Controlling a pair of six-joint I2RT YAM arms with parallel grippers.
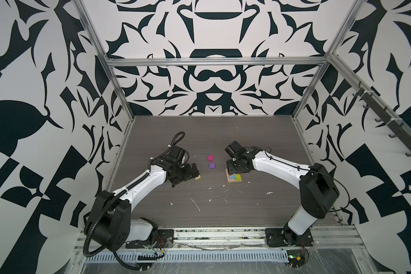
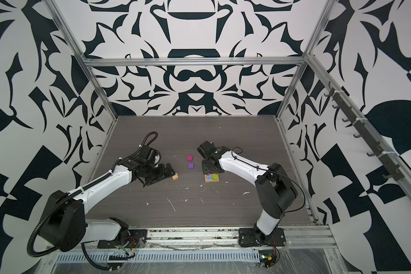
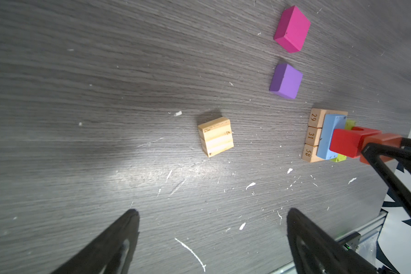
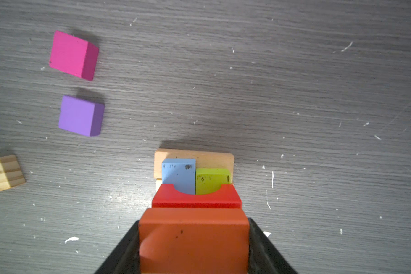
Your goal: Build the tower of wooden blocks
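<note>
The wood block tower (image 1: 234,178) stands right of centre in both top views: tan numbered planks (image 3: 313,135) carry a blue block (image 4: 178,174) and a lime block (image 4: 211,179), with a red arch (image 4: 196,198) on top. My right gripper (image 4: 193,221) is shut on an orange block (image 4: 193,239) directly over the arch; whether they touch I cannot tell. A magenta block (image 1: 210,157) and a purple block (image 1: 212,165) lie loose left of the tower. My left gripper (image 3: 213,211) is open and empty, with a tan cube (image 3: 215,136) just ahead of its fingertips.
White scratches and flecks (image 1: 196,204) mark the dark wood-grain tabletop (image 1: 259,142). Aluminium frame posts (image 1: 119,95) and patterned walls close in the left, right and back. A metal rail (image 1: 223,234) with both arm bases runs along the front edge.
</note>
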